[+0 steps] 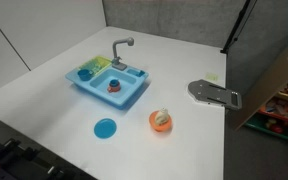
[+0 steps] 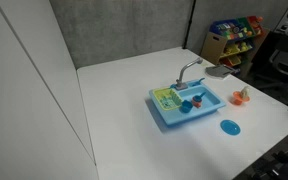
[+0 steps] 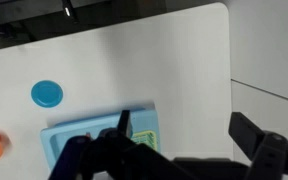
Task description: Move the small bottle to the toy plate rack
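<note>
Wrist view shows my gripper (image 3: 164,147) wide, empty, over the toy plate rack (image 3: 147,138); small bottle (image 1: 162,117) well aside, not yet grasped.

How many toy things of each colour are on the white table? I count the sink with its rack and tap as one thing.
Blue: 5, the toy sink, a round disc, a cup by the rack, a piece in the red-orange one and a piece in the tray at the sink's back
Orange: 1, the plate
Cream-white: 1, the small bottle on that plate
Red-orange: 1, a small piece in the basin
Total: 8
</note>
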`<action>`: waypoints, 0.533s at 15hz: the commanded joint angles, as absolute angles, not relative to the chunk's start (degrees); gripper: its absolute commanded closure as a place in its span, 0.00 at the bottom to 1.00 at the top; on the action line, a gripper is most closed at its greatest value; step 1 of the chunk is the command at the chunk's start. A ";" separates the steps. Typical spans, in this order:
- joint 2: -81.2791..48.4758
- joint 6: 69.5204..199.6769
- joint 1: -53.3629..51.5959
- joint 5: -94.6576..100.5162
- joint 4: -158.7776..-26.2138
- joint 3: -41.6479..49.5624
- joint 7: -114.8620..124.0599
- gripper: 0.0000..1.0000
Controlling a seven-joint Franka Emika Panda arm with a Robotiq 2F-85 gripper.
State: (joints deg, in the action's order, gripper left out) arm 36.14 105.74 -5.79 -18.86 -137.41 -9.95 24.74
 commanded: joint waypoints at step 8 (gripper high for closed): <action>35.46 106.03 -3.92 -16.85 -137.04 -11.31 25.59 0.00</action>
